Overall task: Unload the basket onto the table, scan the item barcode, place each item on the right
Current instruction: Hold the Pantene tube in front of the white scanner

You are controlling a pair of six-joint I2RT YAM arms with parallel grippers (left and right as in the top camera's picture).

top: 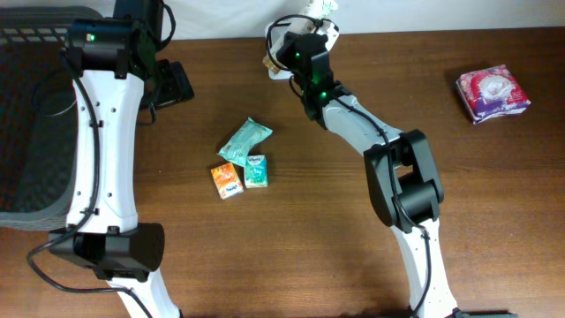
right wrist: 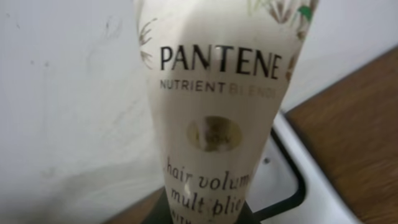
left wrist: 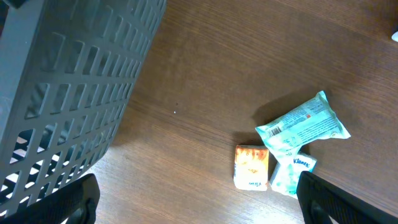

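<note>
Wide view first: the brown wood-grain worktop (top: 309, 256) runs right across. On its left sits the big dark grey lattice-walled plastic basket (top: 26, 115), close by the left arm and probably the drop-off for scanned goods. The left end effector (left wrist: 199, 205) hangs above the worktop beside that basket, fingers spread as wide as they go and nothing in them, so it looks idle to me. Now the action: the right end effector (right wrist: 208, 218) is up at the far edge of the worktop, closed tight on the lower end of the cream-white plastic tube (right wrist: 214, 124). It holds the tube out toward the pale wall with the printed face on show. I'd say it is offering the tube to a reader, though no barcode shows on this side. The print reads "PANTENE", then "NUTRIENT BLEND" fading out, and lower down "hair volum..." and "mult...", partly cut off. Behind the tube lies a white flat object with a dark rim (right wrist: 292, 180), and I cannot tell what it is. Far right, well apart, rests a pink-and-purple soft packet (top: 493, 93), its writing too small to read. Mid-worktop there's a huddle of three. A crinkled teal sachet (left wrist: 303, 124) touches a small teal-and-white pack (left wrist: 292, 175) marked "Kleenex", and a small orange pack (left wrist: 251, 167) lies just beside them, its text unreadable.
</note>
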